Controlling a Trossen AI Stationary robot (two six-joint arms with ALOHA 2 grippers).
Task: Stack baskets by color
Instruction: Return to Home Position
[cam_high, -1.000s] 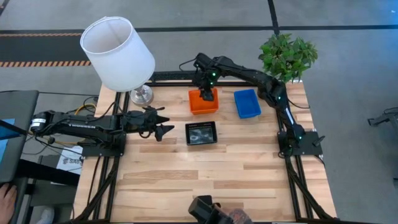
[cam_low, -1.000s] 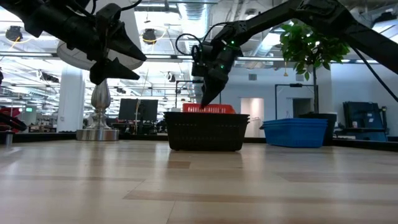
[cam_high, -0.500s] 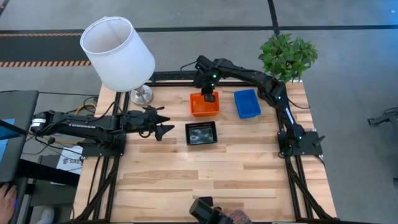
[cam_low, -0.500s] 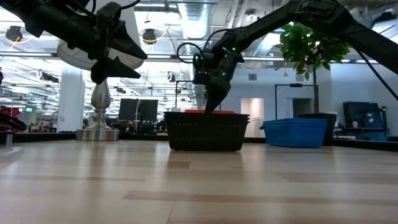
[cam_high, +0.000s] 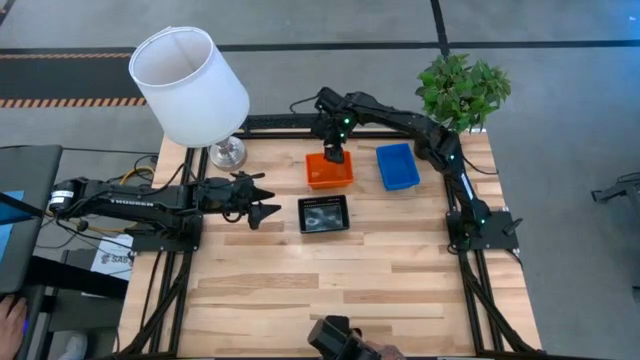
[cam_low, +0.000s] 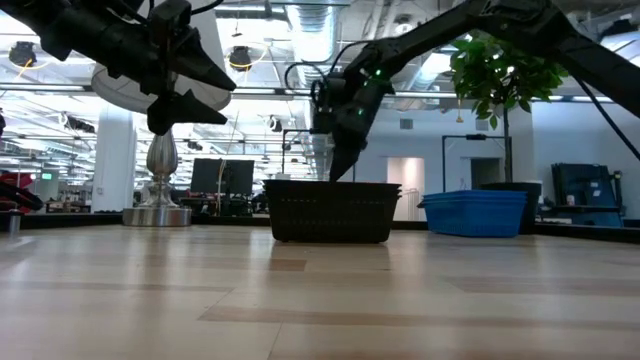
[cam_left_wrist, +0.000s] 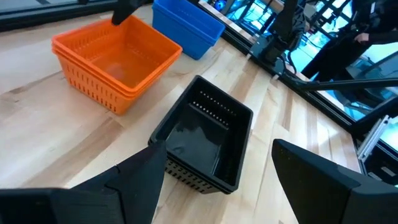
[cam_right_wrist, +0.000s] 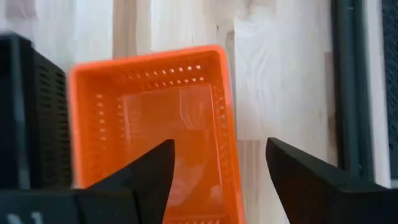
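Note:
Nested orange baskets (cam_high: 329, 170) rest flat on the table at the far middle, with blue baskets (cam_high: 397, 166) to their right and black baskets (cam_high: 323, 214) nearer. My right gripper (cam_high: 336, 154) hangs open just above the orange stack's far rim, pointing steeply down; in its wrist view the orange baskets (cam_right_wrist: 155, 118) lie beyond the gripper's spread fingers. My left gripper (cam_high: 264, 205) waits open above the table's left part, aimed at the black baskets (cam_left_wrist: 205, 137). In the low view the black baskets (cam_low: 333, 210) hide the orange ones.
A lamp with a white shade (cam_high: 190, 85) stands at the far left corner, a potted plant (cam_high: 463, 90) at the far right corner. A dark camera (cam_high: 335, 340) sits at the near edge. The table's near half is bare wood (cam_high: 330, 280).
The orange basket that my right gripper held tilted above the orange stack has dropped level into it and no longer shows above the black baskets in the low view. My right gripper has let go and stays just above the stack's far rim.

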